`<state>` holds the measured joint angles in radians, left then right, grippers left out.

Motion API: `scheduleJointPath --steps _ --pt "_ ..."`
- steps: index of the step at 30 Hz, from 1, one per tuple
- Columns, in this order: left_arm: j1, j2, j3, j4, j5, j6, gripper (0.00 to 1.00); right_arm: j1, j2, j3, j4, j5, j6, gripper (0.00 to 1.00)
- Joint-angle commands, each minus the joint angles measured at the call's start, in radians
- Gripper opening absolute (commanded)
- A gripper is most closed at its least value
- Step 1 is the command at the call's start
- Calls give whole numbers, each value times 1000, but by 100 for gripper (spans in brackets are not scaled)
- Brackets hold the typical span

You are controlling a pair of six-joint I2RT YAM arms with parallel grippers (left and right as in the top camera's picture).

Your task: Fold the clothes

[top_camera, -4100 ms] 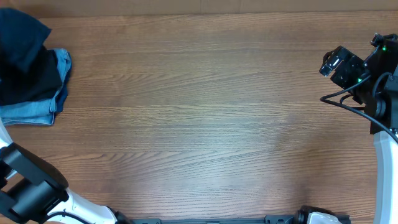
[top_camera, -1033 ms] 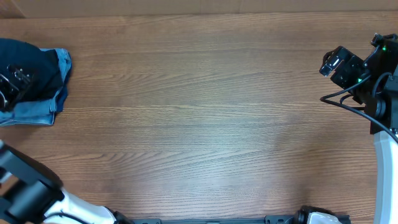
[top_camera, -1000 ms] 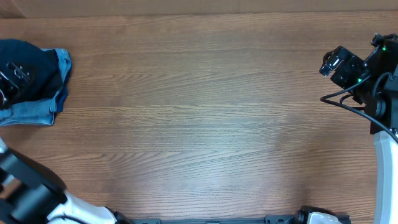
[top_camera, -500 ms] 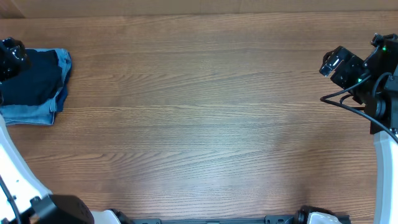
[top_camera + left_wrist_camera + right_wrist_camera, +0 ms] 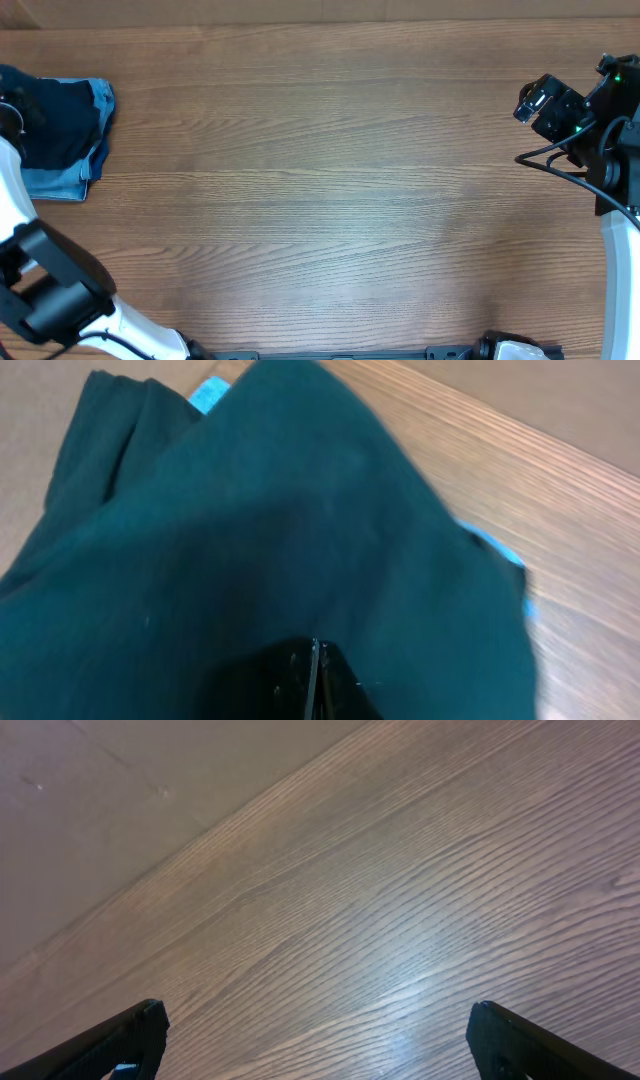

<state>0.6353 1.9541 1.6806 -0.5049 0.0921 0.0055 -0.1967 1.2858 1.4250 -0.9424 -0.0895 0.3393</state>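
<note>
The clothes lie piled at the table's far left edge: a dark navy shirt [image 5: 58, 120] on top of light blue denim [image 5: 60, 182]. My left gripper [image 5: 7, 108] sits at the pile's left side, half out of the overhead view. In the left wrist view the navy shirt [image 5: 280, 530] fills the picture and tents up into my left gripper [image 5: 313, 662], whose jaws are pressed together on a pinch of it. A strip of light blue denim [image 5: 490, 545] peeks out beside it. My right gripper [image 5: 537, 101] hovers at the far right, open [image 5: 315, 1020] over bare wood, holding nothing.
The wooden table [image 5: 330, 190] stretches between the two arms. Its back edge [image 5: 150, 870] meets a pale wall in the right wrist view. The right arm's base and cables [image 5: 610, 170] stand along the right edge.
My left gripper shifted over the pile at the left edge and went from nearly shut to fully shut on the navy shirt. The right arm has not moved.
</note>
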Motion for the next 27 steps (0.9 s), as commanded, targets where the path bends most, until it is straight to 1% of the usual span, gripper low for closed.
scheduleJointPath --steps 1,4,8,12,14,17,22,23,25,26,27 --pt "-13 76 -1 81 -41 -46 4 -2 -4 16 4 3 -6 100" --pt "-16 166 -1 115 -47 -65 4 -2 -4 16 4 3 -7 100" --pt "-16 269 -1 116 -67 -87 4 -2 -4 16 4 3 -7 100" --pt "-16 305 -1 120 -69 -104 4 -2 -4 16 4 3 -7 100" --pt "-16 301 6 121 -69 -103 4 -2 -4 16 4 3 -7 100" --pt "-16 272 46 74 -63 -103 4 -2 -4 16 4 3 -6 100" --pt "-21 148 122 -10 -12 -94 5 -2 -4 16 4 3 -7 100" --pt "-26 83 129 -10 -13 -88 8 -2 -4 16 4 3 -7 100" --pt "-31 24 129 10 -13 -53 13 -2 -4 16 4 3 -7 100" --pt "-34 3 129 21 -13 -32 18 -2 -4 16 4 3 -7 100" --pt "-34 -27 129 31 -14 -5 25 -2 -4 16 4 3 -6 100"
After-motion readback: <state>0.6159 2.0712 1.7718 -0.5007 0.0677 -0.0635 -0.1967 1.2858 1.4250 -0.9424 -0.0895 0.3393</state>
